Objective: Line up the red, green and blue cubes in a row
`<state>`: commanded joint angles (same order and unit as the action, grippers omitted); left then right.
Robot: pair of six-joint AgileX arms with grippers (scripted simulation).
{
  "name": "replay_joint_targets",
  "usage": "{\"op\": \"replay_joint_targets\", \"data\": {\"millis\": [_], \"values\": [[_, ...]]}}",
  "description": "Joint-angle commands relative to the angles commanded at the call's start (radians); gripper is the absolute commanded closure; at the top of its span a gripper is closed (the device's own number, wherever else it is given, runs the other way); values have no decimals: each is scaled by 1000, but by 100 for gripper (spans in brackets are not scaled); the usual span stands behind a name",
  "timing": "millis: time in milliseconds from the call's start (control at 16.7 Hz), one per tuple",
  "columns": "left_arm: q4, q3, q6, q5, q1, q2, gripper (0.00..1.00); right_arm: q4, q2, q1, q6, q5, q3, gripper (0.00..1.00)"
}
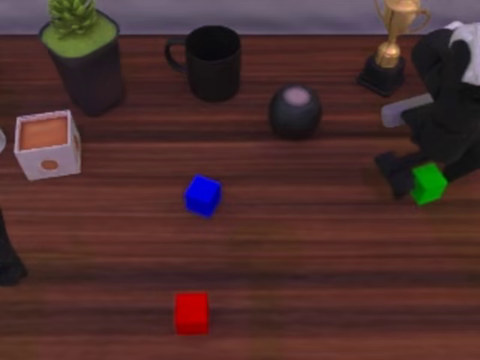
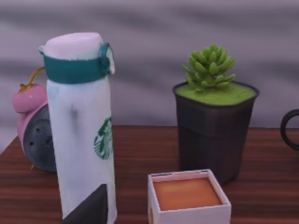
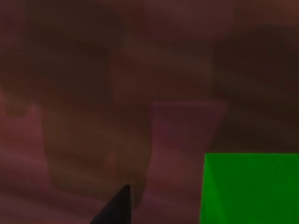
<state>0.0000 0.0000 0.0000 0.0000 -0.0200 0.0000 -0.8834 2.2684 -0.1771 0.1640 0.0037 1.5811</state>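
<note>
Altogether 3 cubes: 1 red cube [image 1: 191, 312], 1 blue cube [image 1: 202, 195], 1 green cube [image 1: 429, 183] beside right gripper [image 1: 411, 180].

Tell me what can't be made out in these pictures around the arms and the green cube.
- Right gripper, top view: the arm's dark body covers it, so whether its fingers close on the green cube is unclear.
- Green cube, right wrist view: cut off by the frame edges; one dark fingertip shows apart from it.
- Left arm, top view: cut off at the table's left edge; its gripper is unseen.
</note>
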Motion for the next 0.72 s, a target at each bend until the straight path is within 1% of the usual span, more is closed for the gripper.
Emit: {"op": "replay_joint_targets", "data": {"millis": [420, 480, 720], "values": [[0, 0, 0, 0, 0, 0, 0, 0, 0, 0, 0, 0, 0, 98], [0, 0, 0, 0, 0, 0, 0, 0, 0, 0, 0, 0, 0, 100], [0, 0, 0, 0, 0, 0, 0, 0, 0, 0, 0, 0, 0, 100]]}}
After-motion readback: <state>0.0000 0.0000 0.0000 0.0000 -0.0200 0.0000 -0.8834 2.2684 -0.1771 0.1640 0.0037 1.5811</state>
